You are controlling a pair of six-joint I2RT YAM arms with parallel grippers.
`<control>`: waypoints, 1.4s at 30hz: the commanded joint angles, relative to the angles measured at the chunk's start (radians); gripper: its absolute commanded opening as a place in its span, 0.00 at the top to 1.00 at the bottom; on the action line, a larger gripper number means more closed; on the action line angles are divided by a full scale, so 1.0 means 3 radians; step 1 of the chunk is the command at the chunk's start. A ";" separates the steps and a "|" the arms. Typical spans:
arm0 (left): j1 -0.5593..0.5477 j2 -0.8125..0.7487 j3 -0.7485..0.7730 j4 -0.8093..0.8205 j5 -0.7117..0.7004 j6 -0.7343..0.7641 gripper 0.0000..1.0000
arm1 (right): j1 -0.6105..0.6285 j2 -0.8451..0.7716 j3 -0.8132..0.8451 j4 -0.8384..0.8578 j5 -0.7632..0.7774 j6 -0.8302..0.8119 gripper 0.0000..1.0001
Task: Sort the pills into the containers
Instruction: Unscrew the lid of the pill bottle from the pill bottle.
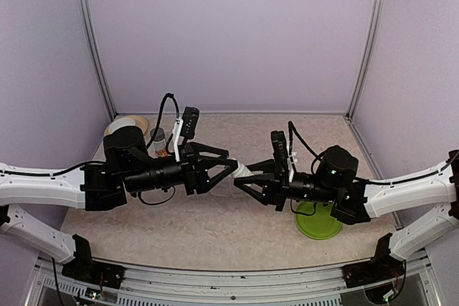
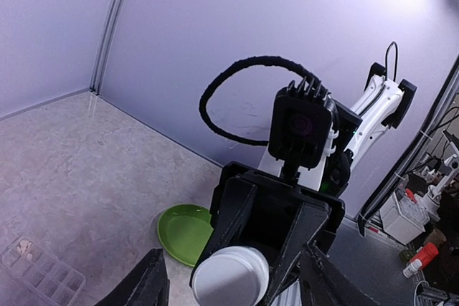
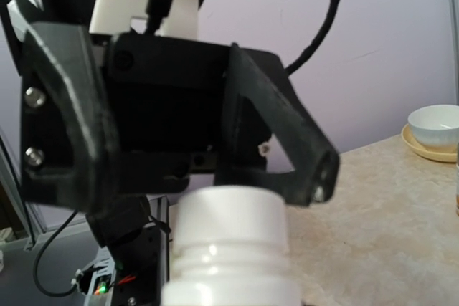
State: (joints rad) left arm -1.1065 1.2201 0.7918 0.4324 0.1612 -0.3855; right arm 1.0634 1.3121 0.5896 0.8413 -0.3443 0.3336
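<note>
The pills (image 2: 25,247) I can make out are a few whitish specks in one end compartment of the clear divided box (image 2: 43,271), which lies flat on the table below the two claws. Its other cells look bare, though the left wrist view is too dim there to be sure. Such tiny pieces would be light, hard and quick to roll, so I'd judge pouring them better than pinching them singly. The small white bottle (image 2: 231,275) hangs in mid-air above the table, with the right gripper (image 2: 244,263) clenched around its body. It looks like stiff, smooth plastic, and the cap seems the fairest place for a second hold. The left gripper (image 1: 234,169) stands spread about that cap, not visibly pressing it. Off to the side, the green plate (image 1: 319,227) shows nothing on it.
</note>
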 commanded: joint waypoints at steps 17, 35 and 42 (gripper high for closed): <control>0.0066 0.0064 0.0052 0.0045 0.0227 -0.0106 0.61 | -0.0016 -0.0073 -0.0009 0.0061 -0.0019 -0.0092 1.00; 0.0094 0.0042 0.0069 0.0050 0.0248 -0.0127 0.56 | -0.0016 -0.0116 0.0029 -0.0058 0.0027 -0.0163 1.00; 0.0094 0.0033 0.0065 0.0098 0.0313 -0.0140 0.48 | -0.0016 -0.0099 0.0010 -0.0046 0.0031 -0.0152 1.00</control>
State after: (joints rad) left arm -1.0840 1.2423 0.7918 0.4343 0.2333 -0.4232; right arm 1.0634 1.2907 0.5896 0.8188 -0.3393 0.2943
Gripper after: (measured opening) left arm 0.532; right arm 0.307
